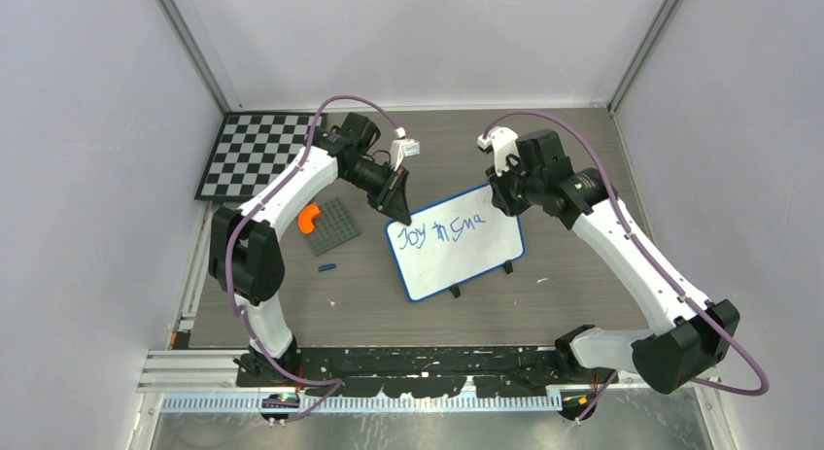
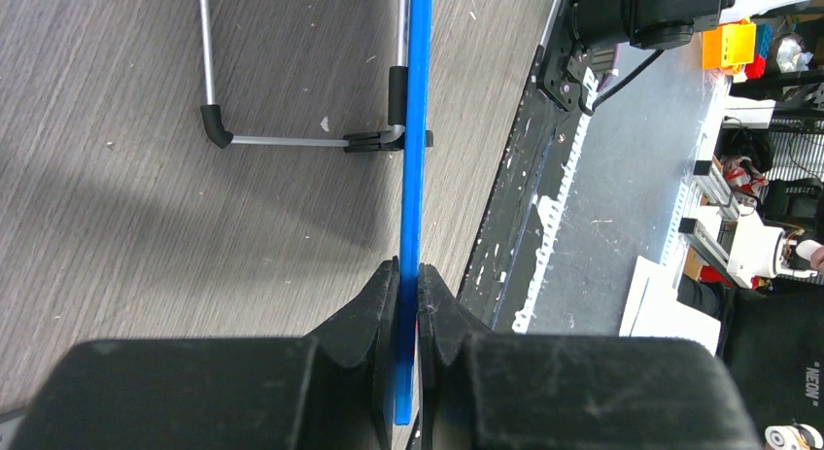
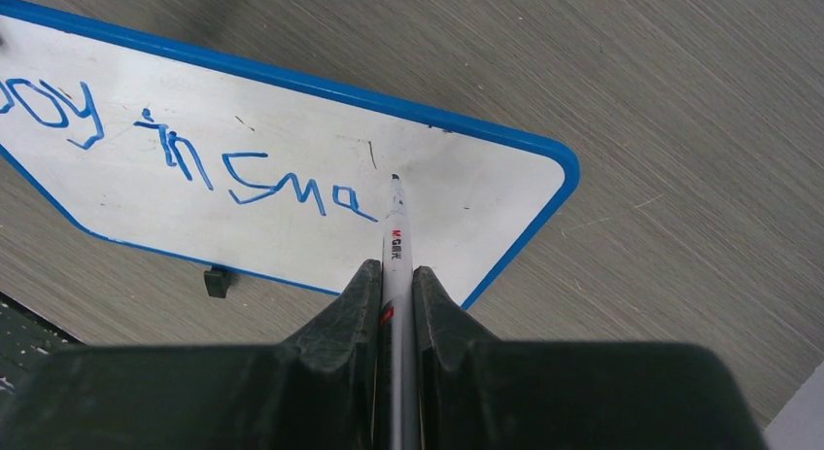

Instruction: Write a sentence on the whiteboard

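The whiteboard (image 1: 466, 256), white with a blue frame, stands tilted on the wooden table. The sentence (image 1: 442, 232) is in blue marker and reads "Joy in Sma" (image 3: 194, 163) in one line. My left gripper (image 1: 399, 215) is shut on the board's upper left corner, and the blue frame edge (image 2: 418, 129) runs between the jaws (image 2: 409, 275). My right gripper (image 1: 507, 199) is shut on a grey marker (image 3: 395, 238), seen between the jaws (image 3: 396, 270). The marker's tip (image 3: 394, 179) is at the board's surface just right of and above the last "a".
A black-and-white checkerboard (image 1: 255, 154) lies at the back left. A grey studded plate (image 1: 335, 226) with an orange piece (image 1: 309, 218) sits left of the board, and a small blue cap (image 1: 326, 268) lies nearer. The board's wire stand (image 2: 282, 139) rests on the table.
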Available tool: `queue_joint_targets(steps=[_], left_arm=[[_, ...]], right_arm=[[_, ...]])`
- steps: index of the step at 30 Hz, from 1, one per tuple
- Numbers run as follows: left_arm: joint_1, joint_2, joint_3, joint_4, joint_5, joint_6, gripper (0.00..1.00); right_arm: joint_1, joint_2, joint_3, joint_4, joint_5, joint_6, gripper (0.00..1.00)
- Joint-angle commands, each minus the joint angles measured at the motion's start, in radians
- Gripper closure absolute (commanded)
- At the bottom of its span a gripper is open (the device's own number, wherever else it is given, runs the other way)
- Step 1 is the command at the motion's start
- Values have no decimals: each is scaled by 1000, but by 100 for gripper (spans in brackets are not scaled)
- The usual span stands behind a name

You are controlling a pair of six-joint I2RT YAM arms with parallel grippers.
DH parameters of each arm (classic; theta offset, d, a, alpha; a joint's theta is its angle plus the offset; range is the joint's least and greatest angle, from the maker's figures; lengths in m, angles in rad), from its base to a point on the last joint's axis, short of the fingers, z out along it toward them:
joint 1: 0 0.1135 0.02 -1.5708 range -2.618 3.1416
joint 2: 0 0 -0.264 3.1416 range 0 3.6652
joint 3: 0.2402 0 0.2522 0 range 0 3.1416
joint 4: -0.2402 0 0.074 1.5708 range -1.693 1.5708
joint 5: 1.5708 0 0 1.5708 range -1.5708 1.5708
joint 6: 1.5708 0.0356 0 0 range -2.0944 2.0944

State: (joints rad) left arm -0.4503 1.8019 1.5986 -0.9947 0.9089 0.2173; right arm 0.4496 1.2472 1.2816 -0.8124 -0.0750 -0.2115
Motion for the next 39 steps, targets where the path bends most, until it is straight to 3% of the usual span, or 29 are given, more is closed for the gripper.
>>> queue_joint_targets(steps=[1,15,27,39], left_arm=[[-23,2,-1,-13,-27,10,100],[-23,8,-3,-11,-25,8,100],[-23,5,0,-15,-21,10,100],[-23,-5,-8,-14,-25,11,100]], right_arm=[[-2,8,-1,57,11,8,100],[-3,-18,-128,31,30,-27,100],[-2,-38,24,-35,53,-55,100],[-2,18,14,36,69,-54,100]])
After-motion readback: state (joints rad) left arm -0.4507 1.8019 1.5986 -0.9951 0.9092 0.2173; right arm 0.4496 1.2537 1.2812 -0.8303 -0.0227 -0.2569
